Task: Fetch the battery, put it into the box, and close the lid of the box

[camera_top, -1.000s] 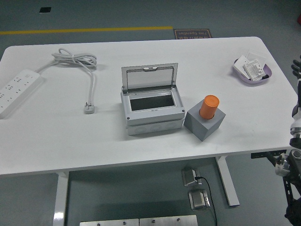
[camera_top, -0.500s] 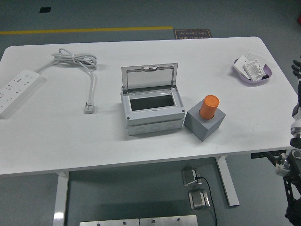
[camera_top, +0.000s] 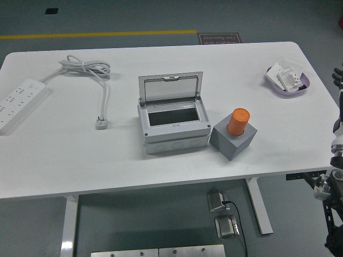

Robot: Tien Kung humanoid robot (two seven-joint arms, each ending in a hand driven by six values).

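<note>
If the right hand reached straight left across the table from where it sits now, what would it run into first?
Probably the purple tray of small parts at the table's far right corner. The right hand barely shows at the picture's edge, so its heading and height are uncertain.

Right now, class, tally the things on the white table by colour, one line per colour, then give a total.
Grey: 2, the open box and the holder block
Orange: 1, the battery
White: 1, the power strip
Purple: 1, the dish
Total: 5

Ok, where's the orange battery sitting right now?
The orange battery stands upright in a grey block right of centre, just right of the open grey box.
</note>
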